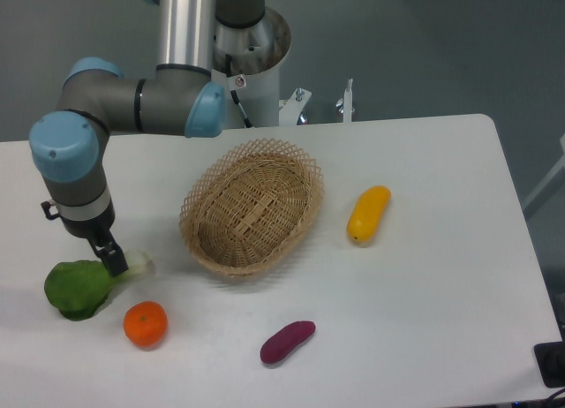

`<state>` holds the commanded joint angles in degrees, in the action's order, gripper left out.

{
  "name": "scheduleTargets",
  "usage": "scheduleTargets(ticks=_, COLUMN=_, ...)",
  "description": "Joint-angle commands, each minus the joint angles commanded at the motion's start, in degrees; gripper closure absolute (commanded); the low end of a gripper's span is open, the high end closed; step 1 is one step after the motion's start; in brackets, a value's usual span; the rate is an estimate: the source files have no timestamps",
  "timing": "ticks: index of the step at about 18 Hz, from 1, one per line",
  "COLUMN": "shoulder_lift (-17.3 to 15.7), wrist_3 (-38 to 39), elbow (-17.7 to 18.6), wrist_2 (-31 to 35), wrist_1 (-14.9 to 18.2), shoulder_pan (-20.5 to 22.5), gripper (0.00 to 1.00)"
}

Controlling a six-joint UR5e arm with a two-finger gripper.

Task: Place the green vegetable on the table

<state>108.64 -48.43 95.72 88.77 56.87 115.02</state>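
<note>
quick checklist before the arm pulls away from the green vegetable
1. Green vegetable resting on the table, not in the basket: ok.
2. Gripper released from the stalk: ok, the gripper has opened and the vegetable stays on the table.
3. Orange out of the way: ok, it lies apart from the vegetable, toward the front edge.
4. Vegetable clear of the table edge: ok, white tabletop shows on its left and front.
5. Path straight up free: ok, nothing but the arm's own links above the gripper.
</note>
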Motion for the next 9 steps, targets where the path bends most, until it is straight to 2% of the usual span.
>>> scheduleTargets(ticks=5, shoulder_lift=-0.4, wrist_3=-0.7, elbow=-1.7, wrist_2=0.5, wrist_1=0.2, shoulder_pan=9.3, gripper=0.00)
scheduleTargets(ticks=9, shoulder_lift=0.0, wrist_3=-3.5, elbow=-5.1, wrist_2=0.4, wrist_1=0.6, shoulder_pan=16.2, gripper=0.00)
